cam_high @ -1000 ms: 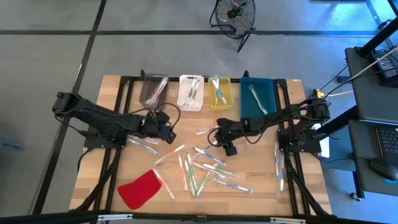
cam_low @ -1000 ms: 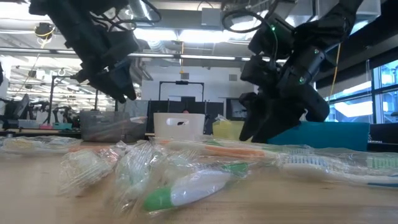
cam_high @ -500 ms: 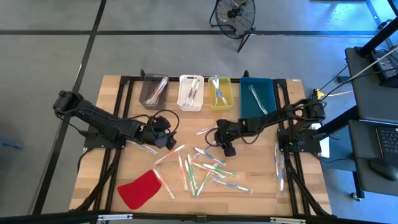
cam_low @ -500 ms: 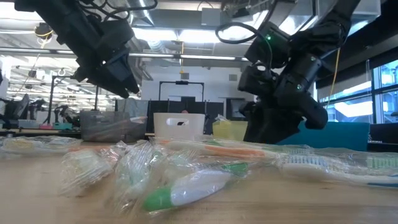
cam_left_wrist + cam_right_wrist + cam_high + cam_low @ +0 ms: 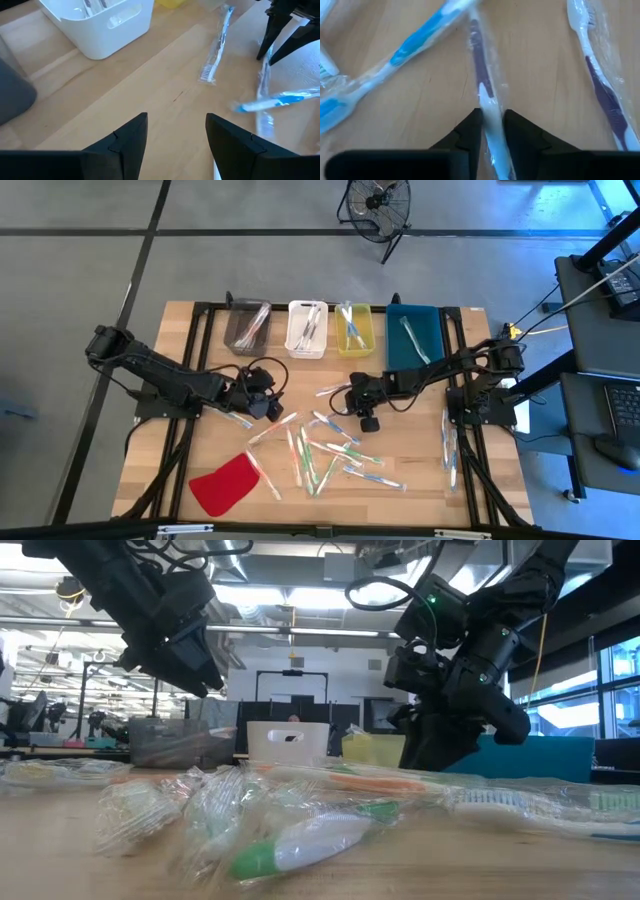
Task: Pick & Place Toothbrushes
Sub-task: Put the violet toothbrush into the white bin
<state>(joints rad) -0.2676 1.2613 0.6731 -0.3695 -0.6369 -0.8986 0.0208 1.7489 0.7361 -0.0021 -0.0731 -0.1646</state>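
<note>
Since a second ago, left gripper [image 5: 262, 406] slid toward pile, jaws spread, empty. Right gripper [image 5: 492, 131] pinching purple toothbrush [image 5: 481, 75] at table centre — pick step; next I lift, carry to bins [image 5: 354, 330].

Toothbrushes [image 5: 330, 452] scattered mid-table [image 5: 480, 480], in front of four bins [image 5: 307, 328]; cloth [image 5: 225, 483] left of pile, two brushes [image 5: 449, 445] right.

red cloth [image 5: 225, 483], white bin [image 5: 306, 329], yellow bin [image 5: 354, 330], teal bin [image 5: 413, 335], purple-and-white toothbrush [image 5: 484, 90].
</note>
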